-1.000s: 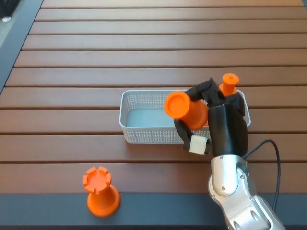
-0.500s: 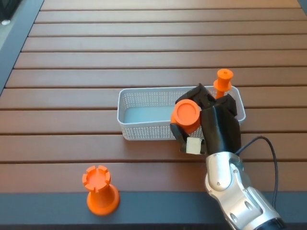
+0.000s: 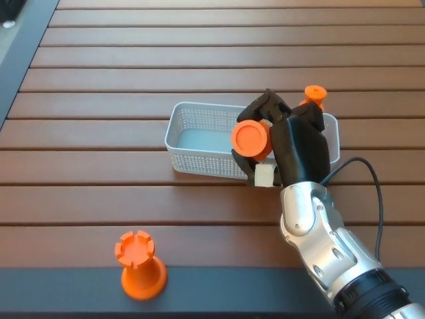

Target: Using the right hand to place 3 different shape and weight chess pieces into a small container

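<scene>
Your right hand [image 3: 282, 139] has shifted forward over the white basket [image 3: 199, 143], fingers [image 3: 262, 109] still pinching the orange chess piece [image 3: 251, 138], round base facing you. Another piece [image 3: 314, 95] pokes up behind; the rook [image 3: 139, 266] sits at the desk [image 3: 133, 73] edge.

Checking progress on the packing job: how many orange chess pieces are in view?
3. One is held in the right hand over the basket, one pokes up behind that hand, and a rook stands at the table's near edge. Others may be hidden.

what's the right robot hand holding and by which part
An orange chess piece, gripped around its body by the right robot hand, round base facing the camera, over the white basket.
</scene>
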Controlling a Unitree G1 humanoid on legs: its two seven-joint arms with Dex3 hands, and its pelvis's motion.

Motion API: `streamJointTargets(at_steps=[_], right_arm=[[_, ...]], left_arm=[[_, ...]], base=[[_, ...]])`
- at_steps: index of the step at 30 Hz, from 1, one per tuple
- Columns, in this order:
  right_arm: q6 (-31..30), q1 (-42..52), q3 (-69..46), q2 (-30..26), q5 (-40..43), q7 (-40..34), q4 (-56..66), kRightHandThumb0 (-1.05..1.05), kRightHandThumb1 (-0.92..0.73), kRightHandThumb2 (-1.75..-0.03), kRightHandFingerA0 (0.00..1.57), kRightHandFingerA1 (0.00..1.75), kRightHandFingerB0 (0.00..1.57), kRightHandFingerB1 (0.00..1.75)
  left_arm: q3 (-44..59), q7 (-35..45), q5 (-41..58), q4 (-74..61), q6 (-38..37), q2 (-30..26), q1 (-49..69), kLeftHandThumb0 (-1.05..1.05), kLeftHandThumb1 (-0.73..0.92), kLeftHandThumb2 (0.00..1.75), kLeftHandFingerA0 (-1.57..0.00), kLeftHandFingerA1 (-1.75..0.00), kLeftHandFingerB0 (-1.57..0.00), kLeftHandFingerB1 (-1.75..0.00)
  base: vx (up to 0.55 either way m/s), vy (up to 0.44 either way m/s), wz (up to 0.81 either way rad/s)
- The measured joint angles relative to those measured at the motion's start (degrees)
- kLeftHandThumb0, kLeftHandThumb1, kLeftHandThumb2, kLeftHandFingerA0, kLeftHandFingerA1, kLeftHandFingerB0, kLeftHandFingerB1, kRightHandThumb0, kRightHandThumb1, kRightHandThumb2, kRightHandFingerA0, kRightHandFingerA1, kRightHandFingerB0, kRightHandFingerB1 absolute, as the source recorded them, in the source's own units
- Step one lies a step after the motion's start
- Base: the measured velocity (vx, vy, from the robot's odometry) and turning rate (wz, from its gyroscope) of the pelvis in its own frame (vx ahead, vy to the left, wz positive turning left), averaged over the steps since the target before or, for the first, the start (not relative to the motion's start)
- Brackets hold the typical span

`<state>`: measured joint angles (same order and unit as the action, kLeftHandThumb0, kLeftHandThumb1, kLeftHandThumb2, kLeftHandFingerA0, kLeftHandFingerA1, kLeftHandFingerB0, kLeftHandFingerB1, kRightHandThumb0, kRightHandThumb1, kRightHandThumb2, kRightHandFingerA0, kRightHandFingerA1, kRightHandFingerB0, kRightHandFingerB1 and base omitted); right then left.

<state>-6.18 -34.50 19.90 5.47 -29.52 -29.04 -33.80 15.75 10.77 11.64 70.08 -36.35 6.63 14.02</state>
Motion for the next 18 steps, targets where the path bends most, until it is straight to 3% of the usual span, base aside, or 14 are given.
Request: streamJointTargets(at_steps=[2, 3, 7, 8, 11, 12, 16, 17, 18], right_arm=[[0.07, -0.04, 0.13, 0.05, -0.17, 0.00, 0.14, -0.23, -0.54, -1.07, 0.94, 1.75, 0.75, 1.60], [0.12, -0.05, 0.18, 0.07, -0.28, 0.00, 0.20, -0.21, -0.58, -1.01, 0.93, 1.75, 0.74, 1.62], [0.13, -0.05, 0.76, 0.37, -0.97, 0.01, 1.92, -0.21, -0.58, -1.00, 0.93, 1.75, 0.72, 1.64], [0.10, -0.05, 0.86, 0.50, -1.18, 0.02, 2.59, -0.22, -0.57, -1.00, 0.94, 1.75, 0.76, 1.51], [-0.01, -0.05, 1.16, 0.55, -1.61, 0.04, 3.51, -0.23, -0.59, -0.94, 0.94, 1.75, 0.71, 1.59], [-0.06, -0.06, 1.26, 0.46, -1.82, 0.04, 3.81, -0.22, -0.58, -0.96, 0.95, 1.75, 0.71, 1.62], [-0.07, -0.22, 1.31, 0.19, -2.20, 0.04, 3.85, -0.22, -0.58, -0.96, 0.95, 1.75, 0.71, 1.62], [-0.07, -0.29, 1.31, 0.14, -2.27, 0.04, 3.85, -0.19, -0.57, -0.97, 0.92, 1.75, 0.69, 1.69], [-0.07, -0.34, 1.30, 0.08, -2.34, 0.04, 3.85, -0.19, -0.57, -0.97, 0.92, 1.75, 0.69, 1.69]], left_arm=[[0.00, 0.15, 0.05, 0.00, 0.03, -0.05, 0.02, -0.10, 0.04, 1.71, -1.53, -1.25, -1.46, -1.21], [0.00, 0.22, 0.09, 0.00, 0.05, -0.07, 0.02, -0.04, 0.45, 1.23, -1.46, -1.33, -1.46, -1.32], [-0.75, 0.22, -0.08, 0.01, 0.04, -0.24, 0.27, -0.04, 0.43, 1.22, -1.46, -1.33, -1.47, -1.32], [-0.79, 0.23, -0.08, 0.01, 0.04, -0.25, 0.30, -0.08, 0.06, 1.71, -1.53, -1.26, -1.48, -1.20], [-0.83, 0.13, -0.06, -0.02, 0.04, -0.25, 0.32, -0.13, 0.01, 1.73, -1.57, -1.23, -1.56, -1.11], [-0.81, 0.11, -0.02, -0.02, 0.04, -0.25, 0.32, -0.04, 0.38, 1.20, -1.46, -1.33, -1.48, -1.32], [-0.82, 0.31, 0.06, -0.02, -0.17, -0.27, 0.48, -0.04, 0.38, 1.20, -1.46, -1.33, -1.48, -1.32], [-0.84, 0.33, 0.06, -0.02, -0.21, -0.27, 0.52, -0.14, 0.07, 1.65, -1.53, -1.24, -1.49, -1.23], [-0.86, 0.33, 0.06, -0.02, -0.23, -0.27, 0.54, -0.14, 0.07, 1.65, -1.53, -1.24, -1.49, -1.23]], base=[[0.00, 0.000, 0.00], [0.00, 0.000, 0.00], [0.00, 0.000, 0.00], [0.00, 0.000, 0.00], [0.00, 0.000, 0.00], [0.00, 0.000, 0.00], [0.00, 0.000, 0.00], [0.00, 0.000, 0.00], [0.00, 0.000, 0.00]])
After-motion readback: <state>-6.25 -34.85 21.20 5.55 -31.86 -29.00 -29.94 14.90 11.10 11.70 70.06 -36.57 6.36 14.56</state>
